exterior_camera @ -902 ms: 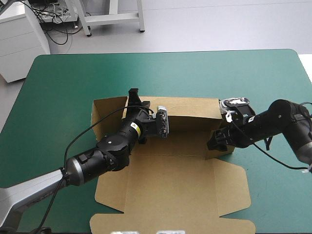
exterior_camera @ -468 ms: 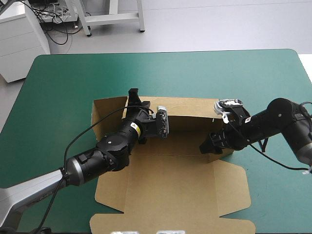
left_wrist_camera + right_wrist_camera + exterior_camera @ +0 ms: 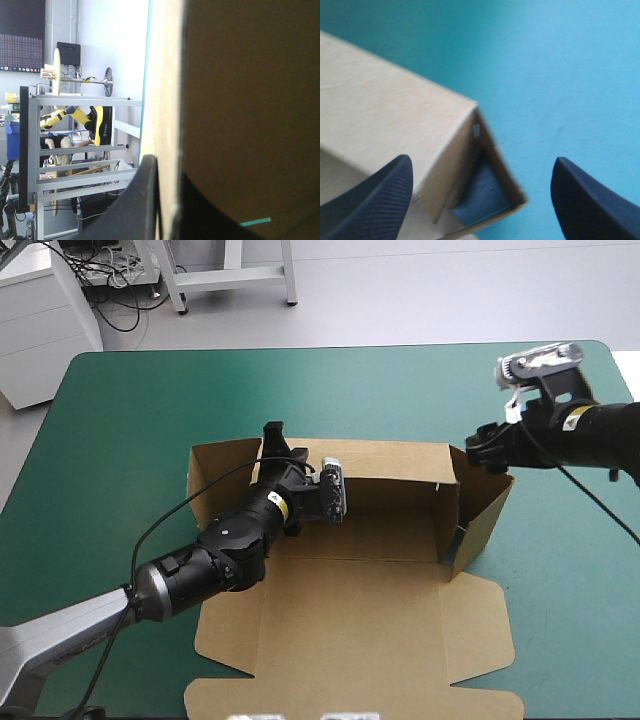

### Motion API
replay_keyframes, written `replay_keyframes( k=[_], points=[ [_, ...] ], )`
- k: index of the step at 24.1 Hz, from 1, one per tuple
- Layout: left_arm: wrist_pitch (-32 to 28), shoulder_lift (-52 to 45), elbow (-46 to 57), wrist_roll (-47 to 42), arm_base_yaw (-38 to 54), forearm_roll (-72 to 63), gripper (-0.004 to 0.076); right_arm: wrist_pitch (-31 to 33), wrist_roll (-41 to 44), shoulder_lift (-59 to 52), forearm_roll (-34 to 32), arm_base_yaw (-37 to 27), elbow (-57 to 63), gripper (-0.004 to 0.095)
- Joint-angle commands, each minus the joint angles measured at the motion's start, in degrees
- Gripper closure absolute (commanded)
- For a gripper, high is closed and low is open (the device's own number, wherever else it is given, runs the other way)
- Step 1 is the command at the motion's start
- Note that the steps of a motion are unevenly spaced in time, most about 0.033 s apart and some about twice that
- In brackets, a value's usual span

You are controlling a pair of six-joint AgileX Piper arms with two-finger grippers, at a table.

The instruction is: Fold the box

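The brown box (image 3: 385, 530) lies mid-table with its back wall (image 3: 390, 462) raised. Its right end wall (image 3: 480, 515) stands too, leaning outward. My left gripper (image 3: 272, 440) is shut on the back wall's top edge near the left corner. In the left wrist view the board's pale edge (image 3: 165, 100) runs between my black fingers (image 3: 145, 200). My right gripper (image 3: 488, 450) hovers open above the box's far right corner, holding nothing. In the right wrist view its fingertips (image 3: 390, 185) stand wide apart over that corner (image 3: 470, 125) and the teal-green cover (image 3: 560, 65).
The box's wide lid panel (image 3: 350, 630) lies flat toward the near edge, with side flaps (image 3: 480, 625) spread out. The left end panel (image 3: 220, 480) sits beside my left arm (image 3: 230, 540). The teal-green cover (image 3: 350, 390) stretches beyond the box to the far edge.
My right gripper has come out from inside the box's right end, risen and moved toward the far right. The right end wall now stands on its own. The left arm has not moved.
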Motion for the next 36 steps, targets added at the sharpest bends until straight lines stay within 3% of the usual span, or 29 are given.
replay_keyframes(
  k=[1,5,12,21,25,29,36],
  points=[
    [-2.2,-0.6,-0.5,-1.2,-0.4,-3.9,0.0756,-6.1,6.6,0.4,-10.9,-0.1,-3.0,0.0214],
    [-2.4,-0.6,-0.5,-2.7,-0.4,-3.9,0.0756,-6.1,9.6,3.4,-15.0,-0.1,-2.9,0.0214],
    [-2.6,-0.6,-0.5,-2.8,-0.4,-3.5,0.0756,-5.8,12.5,12.3,-15.2,-0.2,-2.9,0.0214],
    [-1.8,-0.6,-0.5,-2.8,-0.4,-3.5,0.0756,-3.3,13.0,17.8,-9.8,-0.2,0.5,0.0217],
    [-0.7,-0.6,-0.5,-2.8,-0.4,-3.5,0.0756,-5.3,12.1,13.9,-9.0,-0.2,8.0,0.0219],
    [-0.7,-0.6,-0.5,-2.7,-0.4,-3.5,0.0756,-12.2,6.8,5.2,-2.5,-0.2,17.1,0.0266],
    [-0.8,-0.6,-0.5,-2.7,-0.4,-3.5,0.0756,-14.5,1.3,-2.6,0.9,-0.2,24.5,0.0269]
  ],
)
